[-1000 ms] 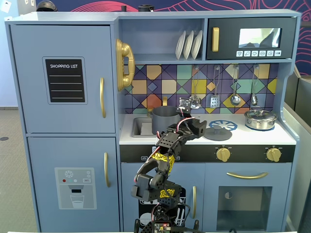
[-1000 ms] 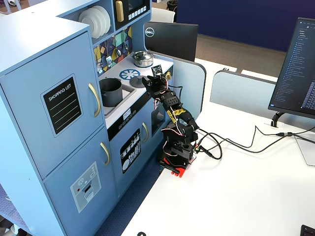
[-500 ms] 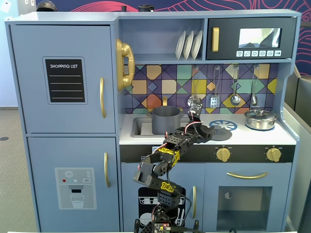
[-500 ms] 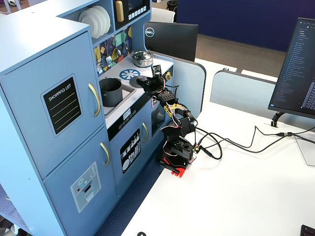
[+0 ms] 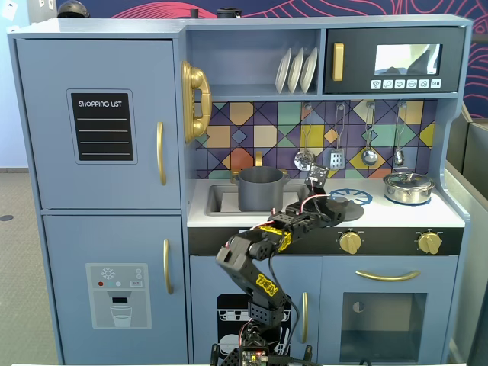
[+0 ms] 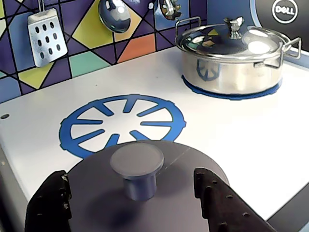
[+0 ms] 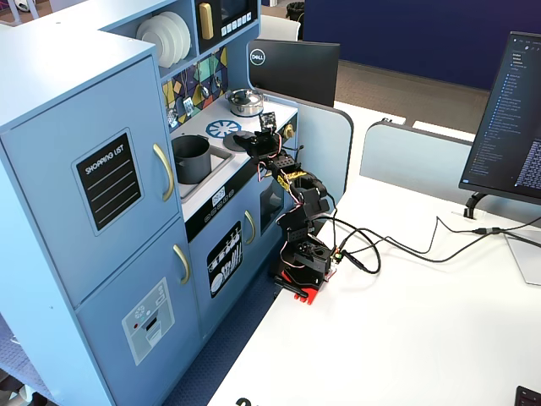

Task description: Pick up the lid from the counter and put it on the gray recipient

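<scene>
In the wrist view the black fingers stand spread at the lower corners of the frame, either side of the lid, not pinching it. The lid lies flat on the white worktop, knob straight up, its far edge overlapping the blue burner print. A steel pot sits upper right. In a fixed view the gray recipient stands upright in the sink, left of centre; tiled backsplash behind.
</scene>
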Controlling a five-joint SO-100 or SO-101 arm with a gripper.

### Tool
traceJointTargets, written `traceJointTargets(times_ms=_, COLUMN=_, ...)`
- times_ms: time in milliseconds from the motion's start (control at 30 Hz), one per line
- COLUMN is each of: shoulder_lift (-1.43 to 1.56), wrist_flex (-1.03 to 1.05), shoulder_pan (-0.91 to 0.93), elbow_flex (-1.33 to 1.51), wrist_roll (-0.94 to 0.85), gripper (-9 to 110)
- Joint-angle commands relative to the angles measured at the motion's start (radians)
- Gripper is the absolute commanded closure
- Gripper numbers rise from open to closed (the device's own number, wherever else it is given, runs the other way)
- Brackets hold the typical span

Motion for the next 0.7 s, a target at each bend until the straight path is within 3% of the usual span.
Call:
traceJointTargets(times_ms=0, shoulder_lift=-0.064, wrist_flex=-0.048, shoulder_pan=0.012, elbow_flex=-0.110, wrist_roll=-0.021, gripper=76)
traceJointTargets(times_ms=500, shoulder_lift=-0.305, wrist_flex=-0.152, shoulder_pan=-0.003, elbow_flex=-0.239, wrist_roll=-0.035, gripper=78)
traceJointTargets(times_ms=667, shoulder_lift=-0.365, wrist_flex=-0.153, shoulder_pan=-0.014, elbow_flex=-0.276, wrist_roll=-0.037, gripper=88)
